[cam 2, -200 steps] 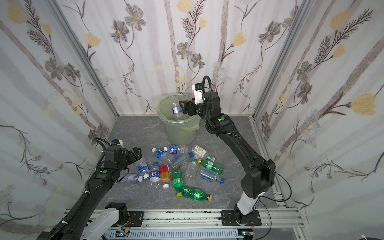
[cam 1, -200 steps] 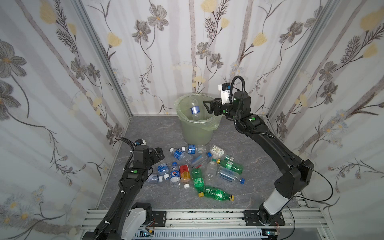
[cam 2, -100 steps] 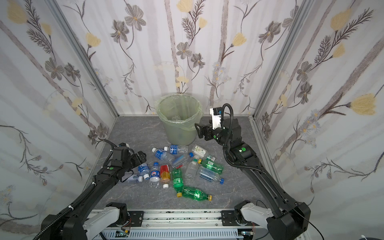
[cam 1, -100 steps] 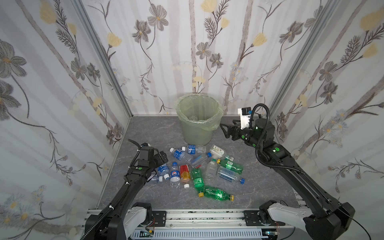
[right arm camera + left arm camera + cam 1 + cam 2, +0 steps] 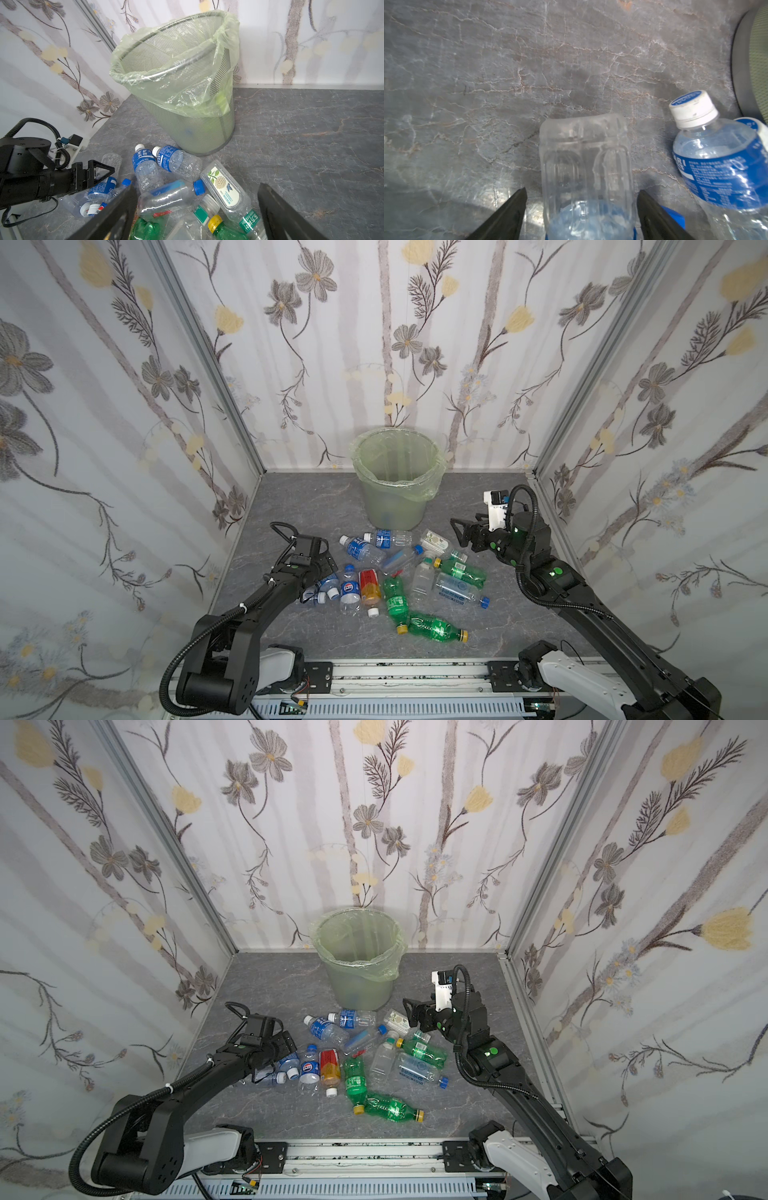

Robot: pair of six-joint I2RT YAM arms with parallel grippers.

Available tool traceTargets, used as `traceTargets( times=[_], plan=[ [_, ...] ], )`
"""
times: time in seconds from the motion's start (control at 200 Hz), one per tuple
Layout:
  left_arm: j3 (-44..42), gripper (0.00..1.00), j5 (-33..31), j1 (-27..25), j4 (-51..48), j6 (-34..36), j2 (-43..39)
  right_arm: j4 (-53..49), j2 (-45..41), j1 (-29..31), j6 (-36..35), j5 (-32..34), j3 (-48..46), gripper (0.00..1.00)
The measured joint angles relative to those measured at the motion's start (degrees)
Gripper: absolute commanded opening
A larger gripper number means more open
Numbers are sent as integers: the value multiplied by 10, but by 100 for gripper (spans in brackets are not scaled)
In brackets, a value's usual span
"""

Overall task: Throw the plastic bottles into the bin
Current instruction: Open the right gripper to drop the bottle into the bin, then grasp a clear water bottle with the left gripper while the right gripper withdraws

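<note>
The bin (image 5: pixel 392 506) (image 5: pixel 359 986) (image 5: pixel 197 133) stands at the back middle, lined with a green bag. Several plastic bottles (image 5: pixel 399 572) lie in a heap in front of it: clear with blue labels, green (image 5: pixel 436 628), one amber (image 5: pixel 369 585). My left gripper (image 5: pixel 326 572) (image 5: pixel 289 1052) (image 5: pixel 582 190) is low at the heap's left end, open, a finger on each side of a clear bottle (image 5: pixel 585 155) with narrow gaps. My right gripper (image 5: pixel 457 533) (image 5: pixel 409 1014) (image 5: pixel 195 187) hangs open and empty above the heap's right end.
Flowered walls close the grey floor on three sides, and a metal rail (image 5: pixel 395 672) runs along the front. A blue-labelled bottle (image 5: pixel 724 166) lies right beside the straddled one. The amber bottle's white cap (image 5: pixel 374 612) sits at the front of the heap.
The right arm let a bottle fall into the bin, then swung back and down to the heap's right side. The left gripper sank onto the leftmost bottles and its jaws narrowed.
</note>
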Motion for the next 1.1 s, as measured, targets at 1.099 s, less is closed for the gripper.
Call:
traceTargets(
  times=[1.099],
  plan=[
    [154,51,103,10,20,104,-159,-3,-96,-69,53,72,-135,90]
  ],
)
